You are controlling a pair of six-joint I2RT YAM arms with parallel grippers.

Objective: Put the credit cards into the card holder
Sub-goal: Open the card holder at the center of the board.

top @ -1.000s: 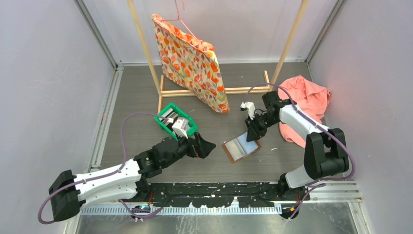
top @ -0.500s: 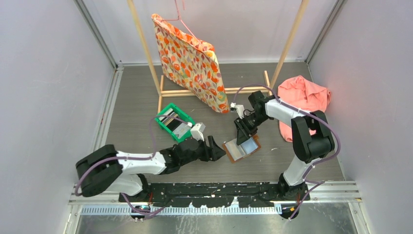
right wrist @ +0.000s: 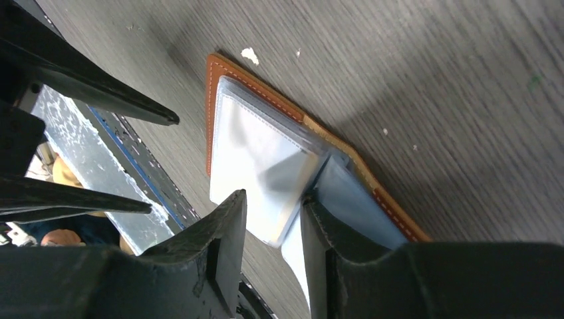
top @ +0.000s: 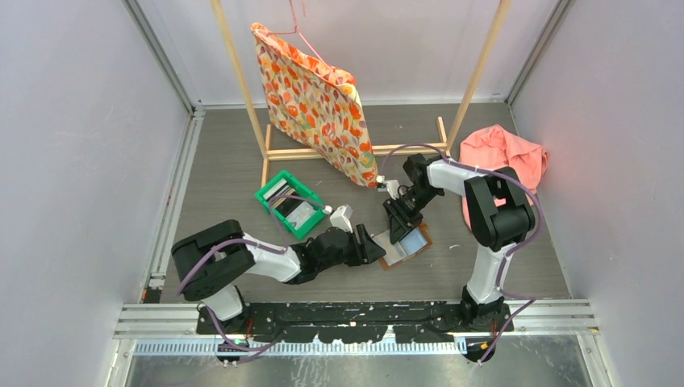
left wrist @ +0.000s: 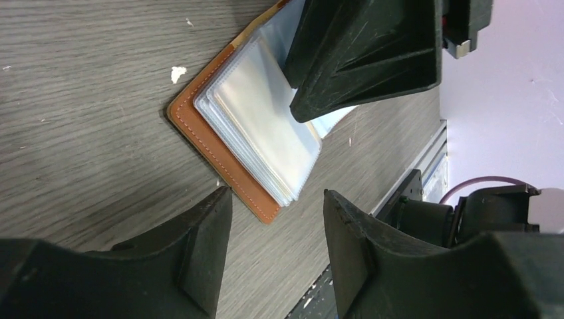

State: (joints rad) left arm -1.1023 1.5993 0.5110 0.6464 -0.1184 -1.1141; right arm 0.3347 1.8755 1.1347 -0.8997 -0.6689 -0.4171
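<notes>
The card holder [top: 390, 260] lies open on the table, brown leather with a stack of clear sleeves [left wrist: 259, 126]. It also shows in the right wrist view [right wrist: 219, 73]. My right gripper [top: 399, 226] stands over it, jaws a little apart, one fingertip [right wrist: 326, 226] down at the fold between the sleeves [right wrist: 253, 153] and a light blue face [right wrist: 352, 199]. My left gripper [left wrist: 276, 193] is open and empty, low at the holder's near corner, apart from it. Several credit cards [top: 290, 205] lie in the green bin.
The green bin [top: 278, 176] sits left of the holder. A wooden rack [top: 355, 151] with a hung patterned bag [top: 319, 105] stands at the back. A pink cloth [top: 504, 153] lies at the right. My right gripper [left wrist: 366, 53] fills the top of the left wrist view.
My left arm has reached right from beside the green bin to the holder's near corner. My right gripper has shifted left and down onto the open holder.
</notes>
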